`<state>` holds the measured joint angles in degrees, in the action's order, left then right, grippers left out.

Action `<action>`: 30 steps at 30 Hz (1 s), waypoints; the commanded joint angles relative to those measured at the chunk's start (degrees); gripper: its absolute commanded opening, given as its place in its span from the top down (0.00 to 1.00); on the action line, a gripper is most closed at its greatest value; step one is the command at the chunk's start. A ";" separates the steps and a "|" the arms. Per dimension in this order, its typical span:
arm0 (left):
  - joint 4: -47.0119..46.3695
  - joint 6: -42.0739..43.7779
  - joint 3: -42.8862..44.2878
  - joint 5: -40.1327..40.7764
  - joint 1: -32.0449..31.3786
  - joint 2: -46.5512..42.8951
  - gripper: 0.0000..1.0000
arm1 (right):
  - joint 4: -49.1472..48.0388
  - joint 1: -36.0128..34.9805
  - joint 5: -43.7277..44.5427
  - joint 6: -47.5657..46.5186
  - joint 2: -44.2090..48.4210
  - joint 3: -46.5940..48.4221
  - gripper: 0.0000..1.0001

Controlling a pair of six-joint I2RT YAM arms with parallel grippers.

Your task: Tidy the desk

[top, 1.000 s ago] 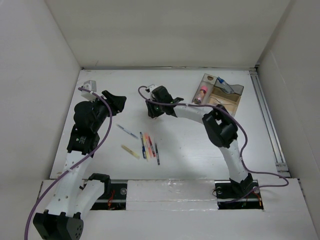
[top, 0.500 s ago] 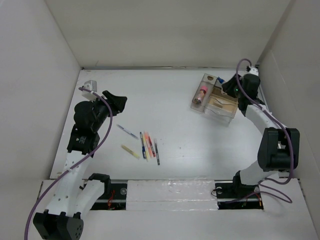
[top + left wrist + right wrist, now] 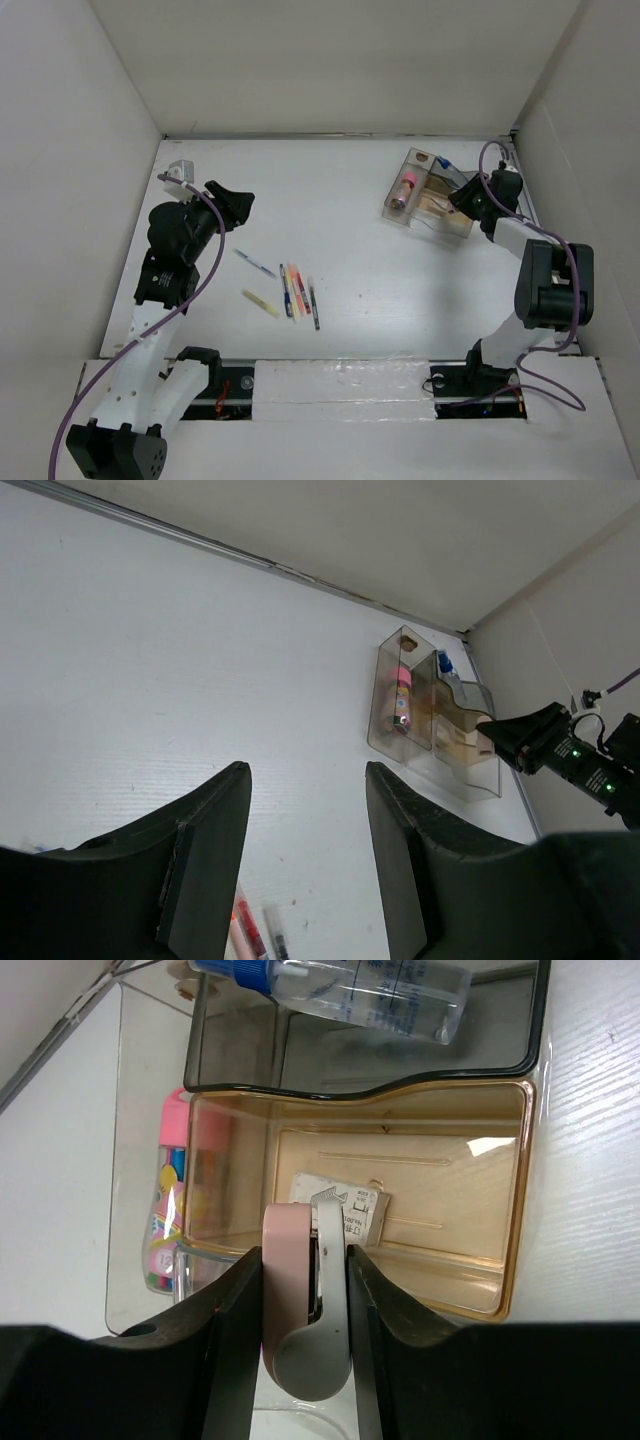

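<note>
As viewed from above, noted desk (image 3: 350,190) filling the floor of the scene, walled by white panels on the left, right and far sides. Found left gripper (image 3: 228,205) hanging over the far left of the desk, jaws part open, nothing between them. Found right gripper (image 3: 303,1280) at the far right of the desk, over a clear tray (image 3: 425,225), clamped on a small pink and grey item (image 3: 300,1360); kind of item not determined. Observed that item over the near rim of the amber compartment (image 3: 430,1190), with a small white labelled box (image 3: 350,1210) lying inside that compartment. Recorded a pink tube (image 3: 405,187) in the tray's left compartment and a clear bottle (image 3: 370,990) with blue cap in the smoky far compartment. Logged a row of pens (image 3: 298,292) lying side by side near the middle of the desk, one further pen (image 3: 255,263) just left of them at an angle, and a pale yellow stick (image 3: 261,303) nearer still. Judged all of these well apart from the tray.
</note>
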<state>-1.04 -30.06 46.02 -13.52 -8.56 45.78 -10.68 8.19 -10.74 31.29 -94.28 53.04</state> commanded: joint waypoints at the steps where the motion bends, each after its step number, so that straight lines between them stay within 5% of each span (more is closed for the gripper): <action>1: -2.92 0.45 1.27 -1.07 -0.06 -0.34 0.55 | -1.89 -1.07 3.00 -0.88 0.07 2.24 0.75; 8: -3.00 0.45 1.35 -0.98 -0.06 -0.34 0.55 | 2.06 -3.97 8.80 -2.37 -2.22 8.21 0.59; 15: -2.92 0.53 1.35 -0.89 -0.06 -0.51 0.55 | 6.89 -4.67 8.90 -2.99 -6.00 12.62 0.57; 24: -3.00 0.45 1.35 -1.07 -0.06 -0.60 0.55 | 8.30 -4.67 9.07 -3.25 -6.27 13.14 0.34; 30: -3.09 0.36 1.27 -1.16 -0.06 -0.69 0.55 | 4.71 -8.26 9.77 -4.04 -0.48 9.81 0.35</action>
<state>-1.04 -30.06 46.02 -13.54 -8.56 45.78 -2.17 2.76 -1.76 28.45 -99.81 63.20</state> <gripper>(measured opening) 0.454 0.652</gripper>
